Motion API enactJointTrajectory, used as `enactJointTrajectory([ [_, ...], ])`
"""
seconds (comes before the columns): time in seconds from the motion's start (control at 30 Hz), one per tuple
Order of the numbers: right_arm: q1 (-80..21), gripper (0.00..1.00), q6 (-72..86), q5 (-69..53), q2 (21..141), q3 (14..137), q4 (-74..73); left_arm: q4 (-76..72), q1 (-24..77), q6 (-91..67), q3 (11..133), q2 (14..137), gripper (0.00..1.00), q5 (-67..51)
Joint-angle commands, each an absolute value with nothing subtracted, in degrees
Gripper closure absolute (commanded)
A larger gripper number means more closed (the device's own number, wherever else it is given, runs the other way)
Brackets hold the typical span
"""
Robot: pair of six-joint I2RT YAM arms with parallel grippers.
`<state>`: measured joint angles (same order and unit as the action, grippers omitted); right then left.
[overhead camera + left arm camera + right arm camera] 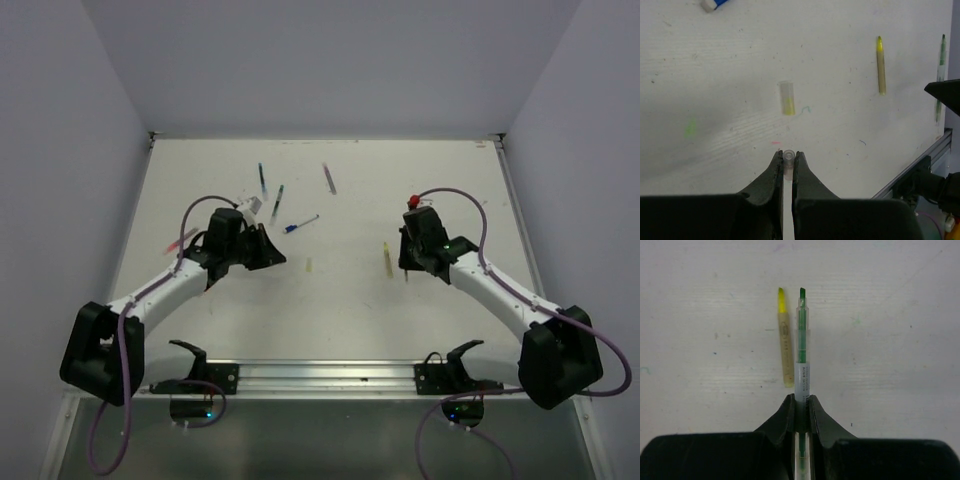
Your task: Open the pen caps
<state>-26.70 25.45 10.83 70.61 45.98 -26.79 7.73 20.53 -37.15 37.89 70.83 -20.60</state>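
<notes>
Between the pinched tips of my left gripper (pixel 788 160) sits a clear cap (pixel 788 155), my right gripper (pixel 802 403) clamps the bared green pen (pixel 802 340), an uncapped yellow pen (pixel 784 340) at its nine o'clock, and pens (pixel 328 178) toward twelve o'clock likely await uncapping.

Even, soft overhead light, faint shadows; wrist views slightly blurred.

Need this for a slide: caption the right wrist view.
Right tool shut on an uncapped green pen, just beside a yellow pen lying on the table.
</notes>
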Motion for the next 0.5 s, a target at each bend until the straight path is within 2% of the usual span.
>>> enactJointTrajectory([
  [0.0, -24.79, 1.0, 25.23, 13.01, 72.15, 43.95, -29.36, 5.72, 21.88, -35.6, 36.48, 73.73, 1.0, -18.28],
  [0.1, -23.91, 1.0, 25.14, 13.01, 74.26, 42.98, -27.78, 3.0, 22.41, -35.68, 36.47, 79.87, 1.0, -19.86],
  [0.47, -23.03, 1.0, 25.49, 12.13, 83.75, 45.43, -20.48, 1.05, 24.52, -35.33, 42.09, 90.79, 1.0, -18.55],
])
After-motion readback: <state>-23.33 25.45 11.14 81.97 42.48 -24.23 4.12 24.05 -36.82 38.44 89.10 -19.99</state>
